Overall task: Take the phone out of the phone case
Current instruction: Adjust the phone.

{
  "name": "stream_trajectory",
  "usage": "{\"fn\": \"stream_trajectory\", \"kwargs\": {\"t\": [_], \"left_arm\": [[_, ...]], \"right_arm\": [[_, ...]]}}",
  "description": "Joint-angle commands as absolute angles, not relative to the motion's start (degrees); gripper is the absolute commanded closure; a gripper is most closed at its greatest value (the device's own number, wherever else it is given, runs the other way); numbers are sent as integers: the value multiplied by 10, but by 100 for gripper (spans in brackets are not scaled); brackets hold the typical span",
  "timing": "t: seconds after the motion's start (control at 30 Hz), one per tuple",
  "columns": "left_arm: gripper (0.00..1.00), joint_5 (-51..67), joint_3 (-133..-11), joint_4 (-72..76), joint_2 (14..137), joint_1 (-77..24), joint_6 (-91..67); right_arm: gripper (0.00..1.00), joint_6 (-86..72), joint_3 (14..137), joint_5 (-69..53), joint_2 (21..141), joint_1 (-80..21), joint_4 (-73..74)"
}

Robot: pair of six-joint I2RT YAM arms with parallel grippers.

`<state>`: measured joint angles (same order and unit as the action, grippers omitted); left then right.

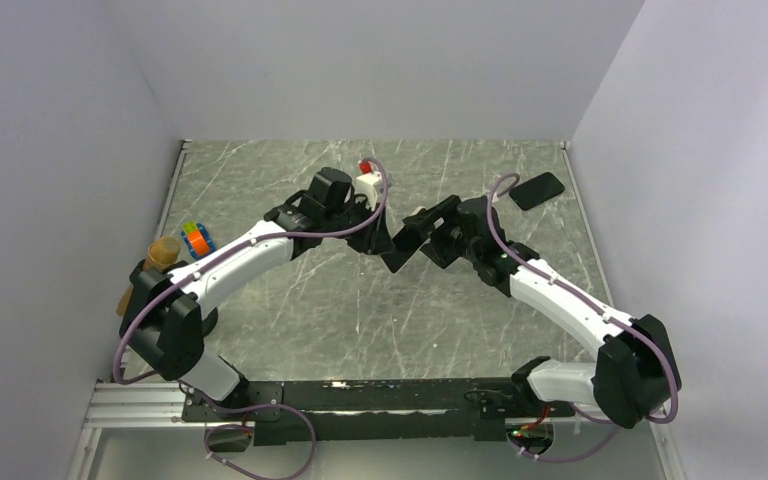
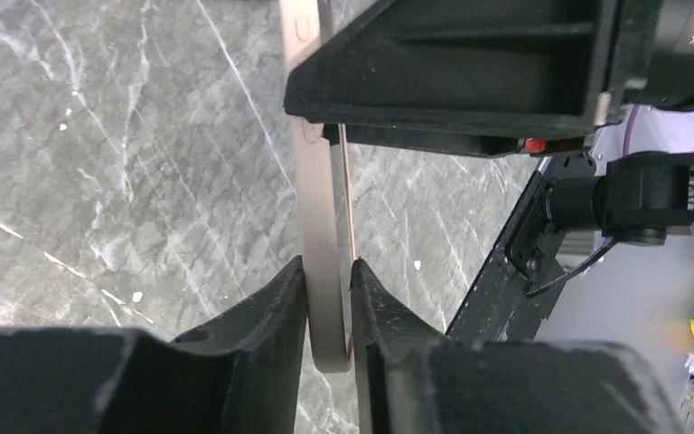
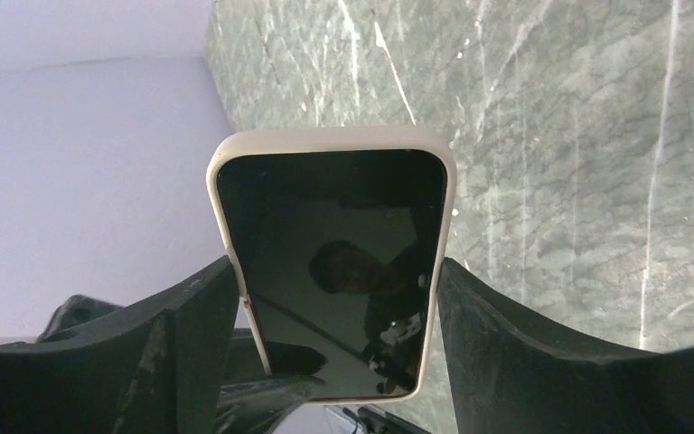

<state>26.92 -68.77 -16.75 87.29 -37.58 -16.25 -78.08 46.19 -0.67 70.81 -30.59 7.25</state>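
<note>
Phone [image 3: 334, 271] sits in its pale case [image 3: 330, 138], held up off the desk [image 1: 290, 310] between the two arms, over the middle of the marbled top. The dark screen faces the right wrist camera, and the case rim shows as a cream border around the top and both long sides.

Right fingers [image 3: 190, 307] are spread wide across the case and press on its two long sides, one finger on each.

Left fingers [image 2: 276, 303] are narrow, pinching one end of the phone through its thickness. One finger lies on the back of the case and the other on the screen side. From the left wrist the phone shows edge-on, as a thin beige strip running up from these fingers to the black right fingers above.

A dark slab [image 1: 537, 190] lies flat near the desk's far right corner. A coloured cube [image 1: 197, 238] and a brown cup [image 1: 163, 252] sit at the left edge, just beside each other.
</note>
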Motion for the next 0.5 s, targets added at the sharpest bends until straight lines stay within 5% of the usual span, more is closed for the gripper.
{"fn": "stream_trajectory", "kwargs": {"t": [0.0, 0.13, 0.2, 0.23, 0.27, 0.37, 0.4, 0.47], "left_arm": [[69, 329, -707, -172, 892, -385, -170], [69, 333, -707, -169, 895, -386, -172], [82, 338, -706, -167, 890, -386, -172], [94, 336, -706, -169, 886, -385, -170], [100, 333, -706, -170, 881, -386, -168], [100, 338, -697, -158, 851, -382, -165], [100, 345, -692, -149, 842, -377, -172], [100, 377, -679, -122, 822, -362, -198]], "right_arm": [[100, -788, 480, -10, 673, -309, -23], [100, -791, 476, -18, 672, -310, -36], [100, -781, 472, -27, 674, -310, -54], [92, -767, 468, -36, 675, -310, -65], [74, -733, 464, -46, 674, -309, -84], [14, -623, 458, -92, 666, -300, -105], [4, -581, 464, -100, 660, -296, -83], [0, -497, 478, -89, 639, -292, -13]]}}
